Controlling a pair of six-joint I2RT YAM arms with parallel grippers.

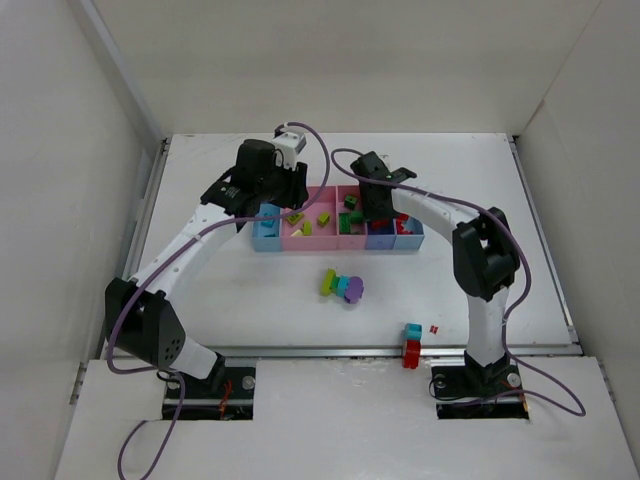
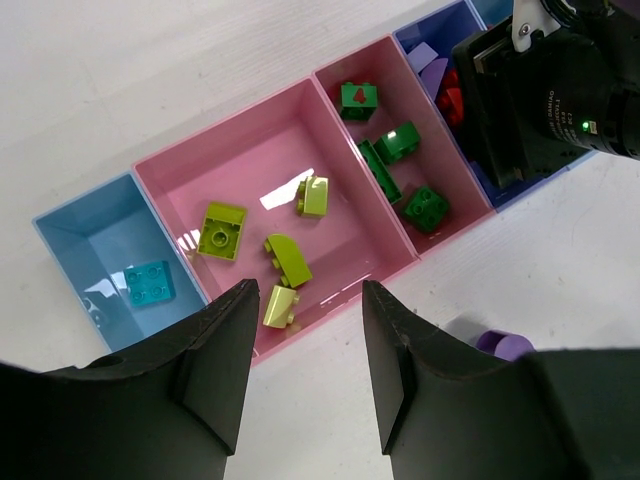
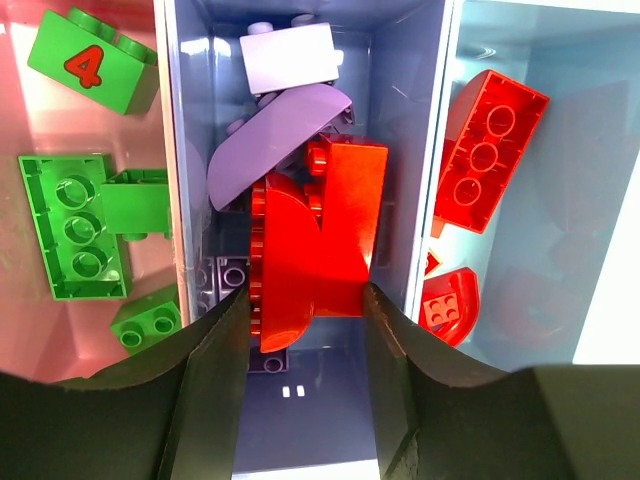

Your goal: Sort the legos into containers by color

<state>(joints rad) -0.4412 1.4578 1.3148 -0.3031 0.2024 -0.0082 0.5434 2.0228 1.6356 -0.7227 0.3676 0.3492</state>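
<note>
The containers point(image 1: 330, 240) stand in a row at mid-table. My right gripper point(image 3: 305, 300) reaches into the purple-blue bin point(image 3: 300, 420), its fingers shut on a red lego point(image 3: 320, 235) that sits over pale purple legos point(image 3: 270, 140). Two more red legos point(image 3: 488, 150) lie in the light blue bin point(image 3: 540, 250) to its right. My left gripper point(image 2: 305, 330) hovers open and empty over the table, just before the wide pink bin point(image 2: 250, 150), which holds several lime legos point(image 2: 223, 230). Green legos point(image 2: 398, 142) fill the narrow pink bin. A cyan lego point(image 2: 150, 283) lies in the left blue bin.
Loose lime point(image 1: 327, 282), cyan point(image 1: 342, 286) and purple point(image 1: 353, 290) legos cluster on the table before the bins. A cyan point(image 1: 412, 331) and a red lego point(image 1: 410, 353) sit near the front edge by the right arm's base. White walls enclose the table.
</note>
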